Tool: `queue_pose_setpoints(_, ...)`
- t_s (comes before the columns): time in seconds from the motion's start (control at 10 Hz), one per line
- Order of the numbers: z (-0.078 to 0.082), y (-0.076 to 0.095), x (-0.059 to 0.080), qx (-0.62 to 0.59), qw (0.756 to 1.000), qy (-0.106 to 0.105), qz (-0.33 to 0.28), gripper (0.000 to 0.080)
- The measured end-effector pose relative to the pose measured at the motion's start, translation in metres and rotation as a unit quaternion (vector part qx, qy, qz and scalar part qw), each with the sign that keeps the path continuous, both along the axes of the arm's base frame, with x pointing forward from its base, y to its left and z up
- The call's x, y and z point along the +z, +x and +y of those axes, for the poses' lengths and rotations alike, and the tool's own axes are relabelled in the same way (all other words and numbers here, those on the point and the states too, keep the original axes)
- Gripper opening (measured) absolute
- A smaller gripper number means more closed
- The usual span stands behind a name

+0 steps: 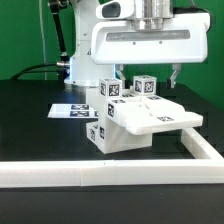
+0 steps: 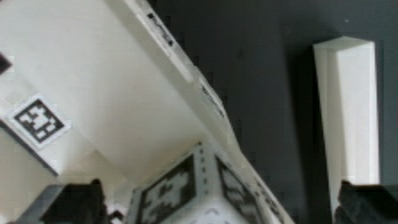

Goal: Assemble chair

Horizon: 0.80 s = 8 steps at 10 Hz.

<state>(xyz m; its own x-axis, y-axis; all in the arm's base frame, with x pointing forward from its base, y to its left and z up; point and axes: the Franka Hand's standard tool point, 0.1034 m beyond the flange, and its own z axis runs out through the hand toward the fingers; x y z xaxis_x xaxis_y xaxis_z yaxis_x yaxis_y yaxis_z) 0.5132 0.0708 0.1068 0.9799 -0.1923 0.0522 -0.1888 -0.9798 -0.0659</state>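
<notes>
The chair (image 1: pixel 130 120) is a partly joined white blocky structure in the middle of the black table, with a flat slab (image 1: pixel 152 117) jutting toward the exterior view's right. Two tagged posts (image 1: pixel 146 86) rise from its back. My gripper (image 1: pixel 147 73) hangs just above them, open, one finger on each side of the right-hand post and touching nothing. In the wrist view the gripper (image 2: pixel 217 205) straddles a tagged corner of that post (image 2: pixel 192 185), with dark fingers (image 2: pixel 71 200) well clear of it. The slab (image 2: pixel 89 90) fills the side of that view.
The marker board (image 1: pixel 72 110) lies flat behind the chair on the exterior view's left. A long white L-shaped border rail (image 1: pixel 100 173) runs along the table's front and turns back on the right; a stretch of the rail (image 2: pixel 347 100) also shows in the wrist view.
</notes>
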Motion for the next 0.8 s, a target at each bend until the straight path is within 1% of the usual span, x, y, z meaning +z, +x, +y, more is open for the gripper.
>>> queue_pose_setpoints(0.2, -0.0004, 0.0001, 0.0, 0.073, 0.997, -0.006, -0.004, 0.0649)
queue_pose_setpoints(0.4, -0.0021, 0.0002, -0.0002, 0.118, 0.993, -0.009, -0.006, 0.0649)
queue_pose_setpoints(0.5, -0.0028, 0.0003, -0.0001, 0.166, 0.986, -0.012, -0.009, 0.0649)
queue_pose_setpoints(0.6, -0.0026, 0.0003, -0.0002, 0.18, 0.984, -0.014, -0.009, 0.0649)
queue_pose_setpoints(0.7, -0.0024, 0.0002, -0.0006, 0.172, 0.985, -0.014, -0.008, 0.0527)
queue_pose_setpoints(0.8, -0.0029, 0.0002, -0.0007, 0.171, 0.985, -0.014, -0.008, 0.0527)
